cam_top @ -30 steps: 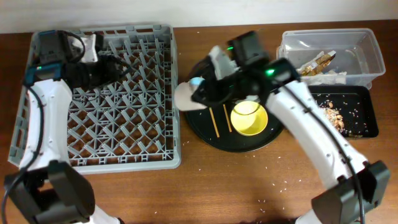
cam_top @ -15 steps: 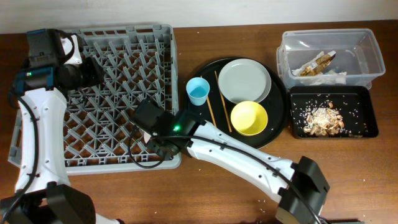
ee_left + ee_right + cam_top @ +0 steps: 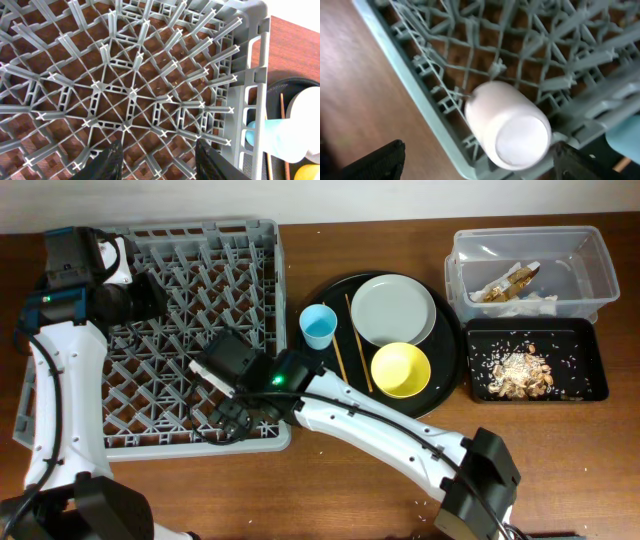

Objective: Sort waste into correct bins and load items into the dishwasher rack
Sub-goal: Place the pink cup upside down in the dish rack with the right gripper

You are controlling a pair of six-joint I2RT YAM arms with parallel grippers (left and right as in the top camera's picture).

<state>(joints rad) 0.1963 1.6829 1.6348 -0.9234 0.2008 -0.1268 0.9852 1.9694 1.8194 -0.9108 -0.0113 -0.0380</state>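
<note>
The grey dishwasher rack point(image 3: 170, 330) fills the left of the table. The white cup point(image 3: 507, 130) lies on its side inside the rack's front right corner. My right gripper point(image 3: 482, 160) is open with its fingers wide on either side of the cup, not touching it; from overhead this gripper point(image 3: 232, 395) hides the cup. My left gripper point(image 3: 159, 162) is open and empty above the rack's pegs point(image 3: 130, 92). The blue cup point(image 3: 318, 326), white plate point(image 3: 393, 309), yellow bowl point(image 3: 400, 370) and chopsticks point(image 3: 338, 360) sit on the round tray.
The round black serving tray point(image 3: 330, 395) is right of the rack. The clear tub point(image 3: 590, 270) at the back right holds a snack wrapper point(image 3: 505, 283) and napkins point(image 3: 535, 305). The black tray point(image 3: 590, 385) in front of it holds food scraps point(image 3: 515, 370).
My right arm swung from above the round tray to the rack's front right corner, then shifted slightly left. The white cup now lies in the rack. My left arm drew back a little.
</note>
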